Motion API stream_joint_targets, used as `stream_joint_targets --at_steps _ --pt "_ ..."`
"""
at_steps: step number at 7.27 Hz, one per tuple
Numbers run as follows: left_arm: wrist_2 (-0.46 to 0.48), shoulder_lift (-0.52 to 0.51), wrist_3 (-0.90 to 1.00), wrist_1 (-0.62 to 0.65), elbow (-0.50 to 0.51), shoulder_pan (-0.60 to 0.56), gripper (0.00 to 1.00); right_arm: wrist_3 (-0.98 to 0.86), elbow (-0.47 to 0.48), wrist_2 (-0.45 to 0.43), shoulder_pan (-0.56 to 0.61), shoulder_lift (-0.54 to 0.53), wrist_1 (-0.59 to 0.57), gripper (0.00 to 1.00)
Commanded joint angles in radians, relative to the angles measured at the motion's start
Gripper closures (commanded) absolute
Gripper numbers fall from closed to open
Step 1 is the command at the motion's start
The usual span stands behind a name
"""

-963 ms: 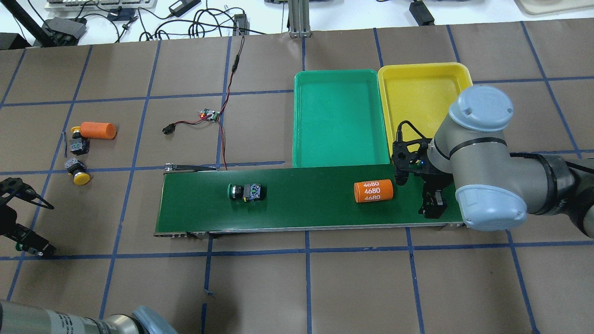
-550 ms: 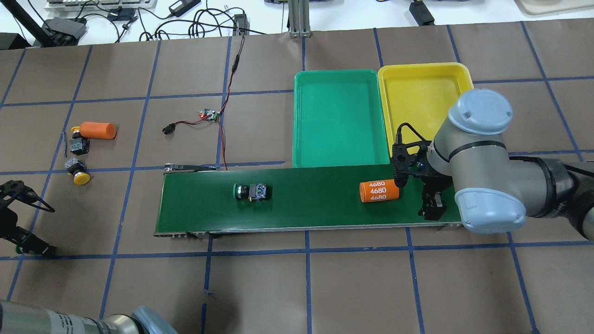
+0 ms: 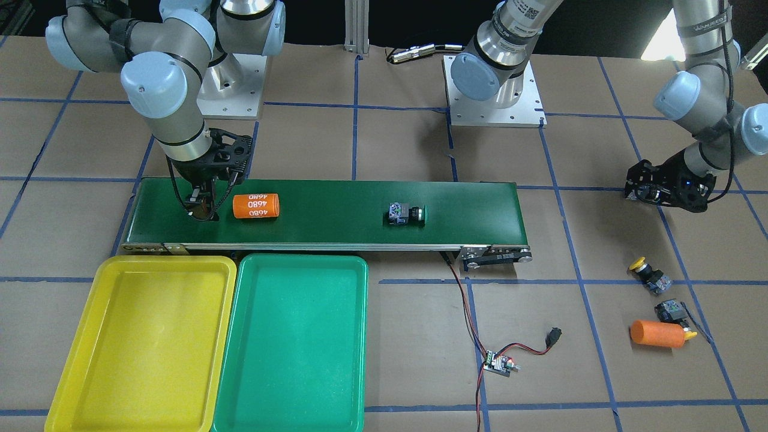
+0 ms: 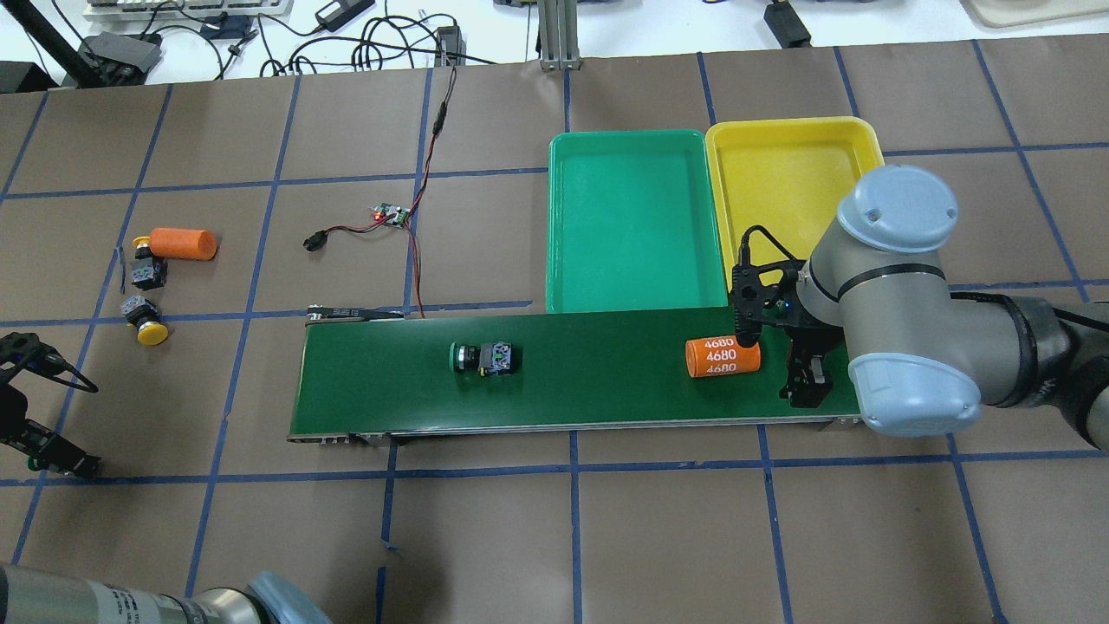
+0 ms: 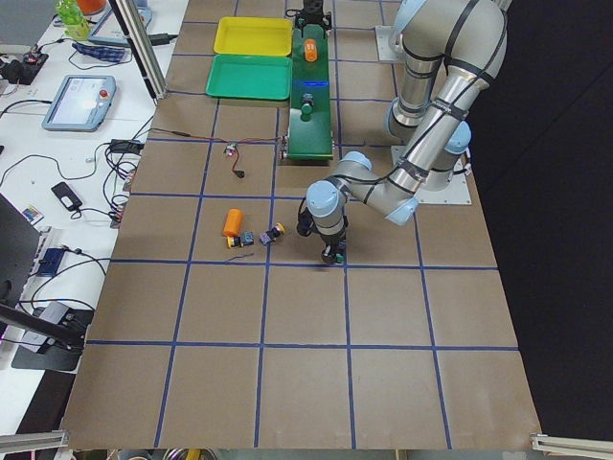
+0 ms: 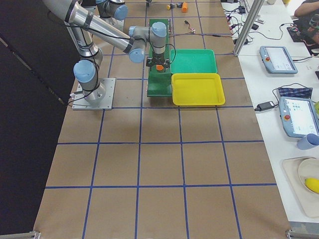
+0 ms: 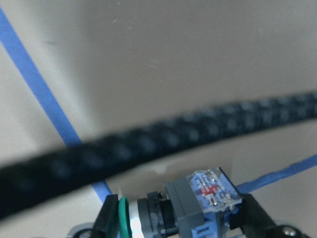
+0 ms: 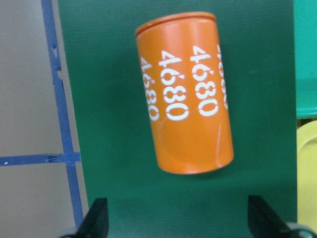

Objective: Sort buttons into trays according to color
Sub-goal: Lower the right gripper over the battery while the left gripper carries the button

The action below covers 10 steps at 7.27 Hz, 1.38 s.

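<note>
Green-capped button at the far left, clamped sideways between the fingers of the left gripper. Hangs low over the brown-papered bench, close to a blue tape line.

Ahead of that gripper, farther from the robot and well apart from it: first yellow button lying alone on the paper, then second yellow button just beside a plain orange cylinder. Cannot tell whether those two touch.

Onward toward the right gripper: small circuit board with red and black wires, resting on the bench beyond the left end of the conveyor belt. On the belt itself, loose green button on its side, cap turned back toward the left gripper, well apart from both grippers.

Next, orange cylinder marked 4680, also lying on the belt, just in front of the right gripper and in line with the gap between its fingers, yet apart from both. Right gripper spread wide, nothing in its grasp, tips down close over the belt's right end.

Green tray beyond the belt, on the far side from the robot, just left of the right gripper. Yellow tray edge to edge with it, straight beyond that gripper. All four buttons outside both trays.
</note>
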Motion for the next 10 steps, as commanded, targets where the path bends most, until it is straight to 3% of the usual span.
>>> stream_joint_targets --at_steps 1,4,6,7,10 --pt "-0.054 0.042 -0.032 -0.007 0.01 -0.027 1.0 0.001 0.0 0.0 0.0 0.0 -0.001 0.0" --pt "-0.12 0.123 -0.274 -0.111 0.051 -0.213 1.0 0.001 0.0 0.0 0.0 0.0 -0.001 0.0" --pt "-0.223 0.163 -0.545 -0.406 0.203 -0.35 1.0 0.001 -0.001 0.0 0.005 0.0 -0.001 0.0" --pt "-0.263 0.17 -0.648 -0.452 0.209 -0.431 1.0 0.001 -0.001 0.0 0.009 0.0 -0.002 0.0" --pt "-0.268 0.154 -0.926 -0.434 0.173 -0.664 1.0 0.001 0.0 0.0 0.009 0.0 -0.001 0.0"
